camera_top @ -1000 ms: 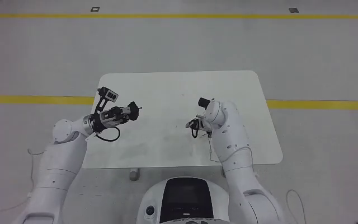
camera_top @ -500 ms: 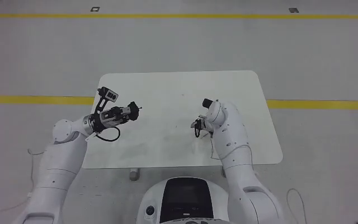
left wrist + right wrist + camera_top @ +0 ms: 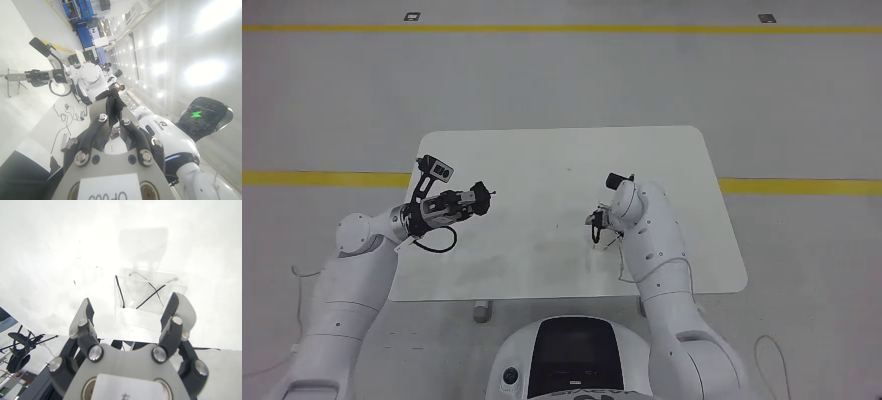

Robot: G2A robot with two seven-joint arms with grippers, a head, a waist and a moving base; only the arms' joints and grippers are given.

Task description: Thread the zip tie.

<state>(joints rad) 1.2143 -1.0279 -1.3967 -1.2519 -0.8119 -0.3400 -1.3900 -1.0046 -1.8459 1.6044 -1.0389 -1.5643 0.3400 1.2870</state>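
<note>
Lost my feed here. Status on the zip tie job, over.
Left gripper shut, off at table's left side. Right gripper open, short of clear box holding zip ties. No obstruction seen.

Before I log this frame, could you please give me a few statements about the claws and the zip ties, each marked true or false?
1. The right claw is open. True.
2. Black zip ties lie in a clear box on the table. True.
3. The right claw grips a zip tie. False: its fingers hold nothing, and the zip ties lie in the box ahead of it.
4. The left claw is wide open. False: its fingers are closed together.
5. The table is black. False: it is white.
</note>
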